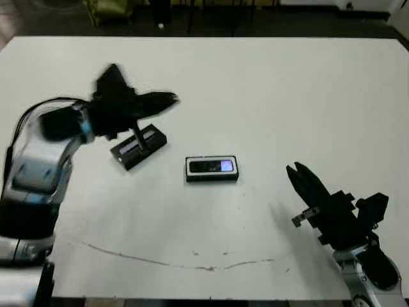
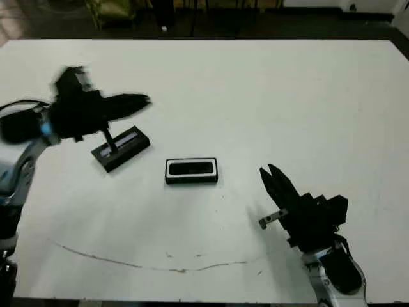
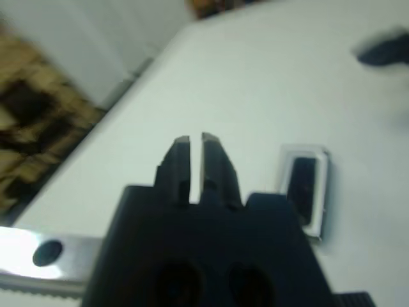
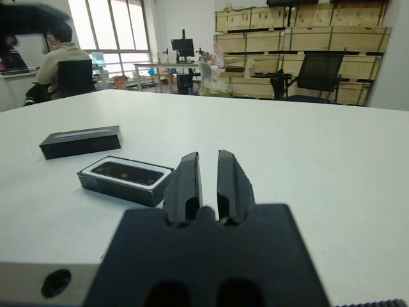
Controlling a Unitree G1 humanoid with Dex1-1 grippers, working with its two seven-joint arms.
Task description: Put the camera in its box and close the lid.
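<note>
I see the left gripper raised at far left, blurred, fingers nearly together. Right gripper rests near right, fingers nearly together, empty.

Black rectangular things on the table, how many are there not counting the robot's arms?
2. The box lies mid-table with the camera in it; the lid lies apart, toward the robot's left.

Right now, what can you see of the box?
The box is a small shallow black rectangular tray with a white lining showing as a rim. It lies flat on the white table near the middle, lid off, with the dark camera inside. Neither gripper touches it; the lid lies apart, to its left.
</note>
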